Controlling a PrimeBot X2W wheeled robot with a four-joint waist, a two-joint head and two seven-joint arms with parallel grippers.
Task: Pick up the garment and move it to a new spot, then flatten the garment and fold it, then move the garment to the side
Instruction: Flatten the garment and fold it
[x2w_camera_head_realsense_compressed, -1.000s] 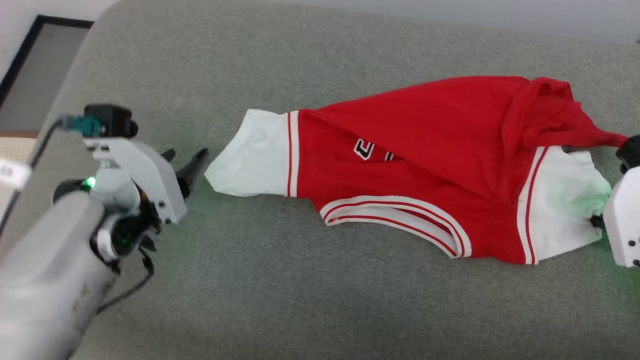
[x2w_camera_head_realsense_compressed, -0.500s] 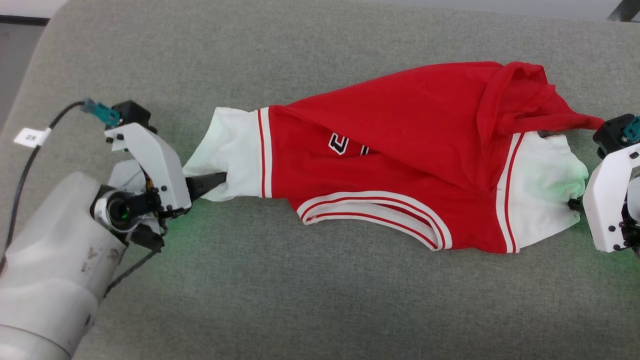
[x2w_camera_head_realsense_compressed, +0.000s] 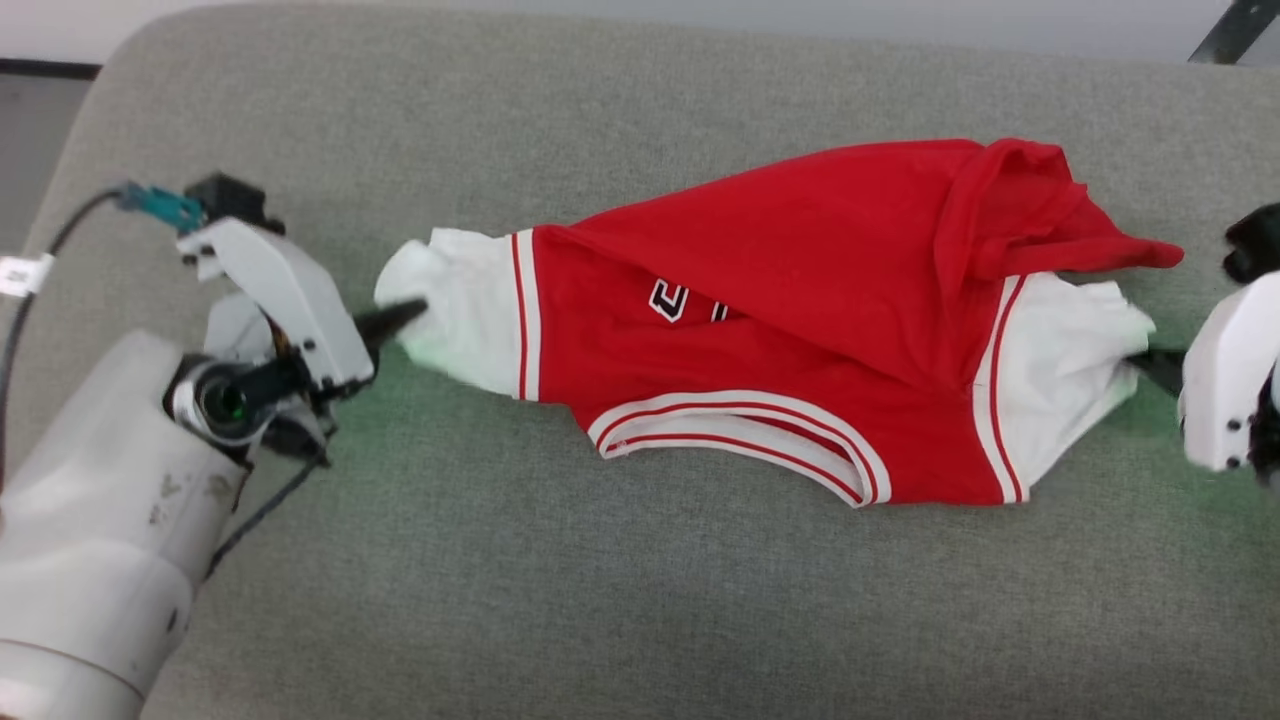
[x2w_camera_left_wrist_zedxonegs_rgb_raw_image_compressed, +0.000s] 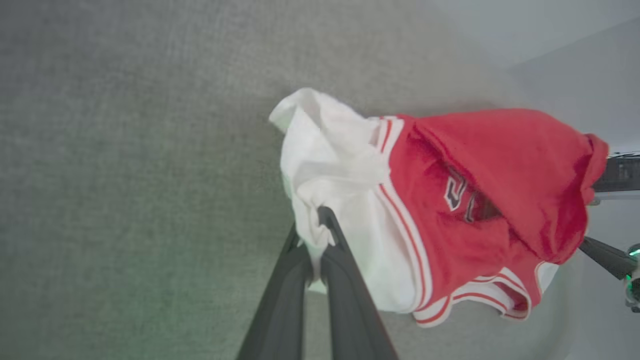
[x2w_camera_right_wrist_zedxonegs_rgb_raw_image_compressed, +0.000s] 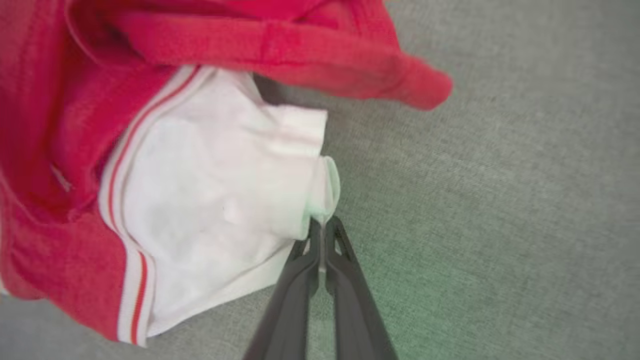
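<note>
While the red jersey (x2w_camera_head_realsense_compressed: 780, 300) lies crumpled across the grey cushion (x2w_camera_head_realsense_compressed: 600, 620), the left gripper (x2w_camera_head_realsense_compressed: 412, 315) and right gripper (x2w_camera_head_realsense_compressed: 1145, 360) each pinch one of its sleeves; such thin bites could slip if pulled apart.

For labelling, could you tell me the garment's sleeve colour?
White sleeves; best in right wrist view.

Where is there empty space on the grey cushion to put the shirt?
Bare cushion runs along the near edge, below the shirt, and along the far edge above it. The middle is crowded: the left hand and right hand pinch its white sleeves.
</note>
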